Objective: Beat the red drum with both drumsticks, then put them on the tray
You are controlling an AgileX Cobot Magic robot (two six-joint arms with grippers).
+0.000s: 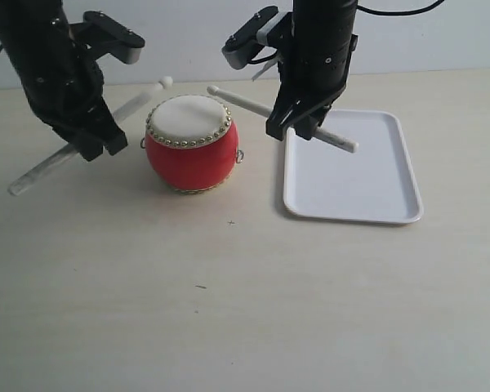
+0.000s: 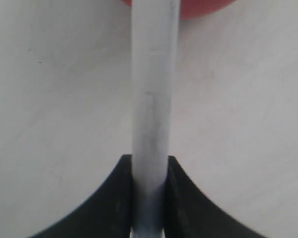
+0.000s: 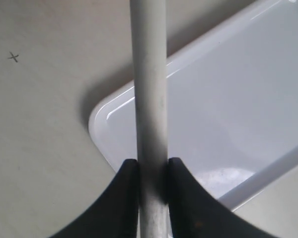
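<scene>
Your left arm [image 1: 49, 73] hangs into the exterior view from 11 o'clock, its black wrist angled toward 4 o'clock. Your left end effector [image 1: 98, 145] is clamped on a drumstick [image 1: 45, 173], with both fingers [image 2: 109, 198] pressed flat against the shaft. Your right arm [image 1: 322, 41] stands at 12 o'clock, its wrist tipped toward 7 o'clock. Your right end effector [image 1: 298, 129] grips the other drumstick [image 1: 245, 102] the same way, fingers [image 3: 119, 198] closed against its sides. The left camera housing [image 1: 114, 37] juts toward 3 o'clock, and the right camera housing [image 1: 249, 41] toward 9 o'clock.
</scene>
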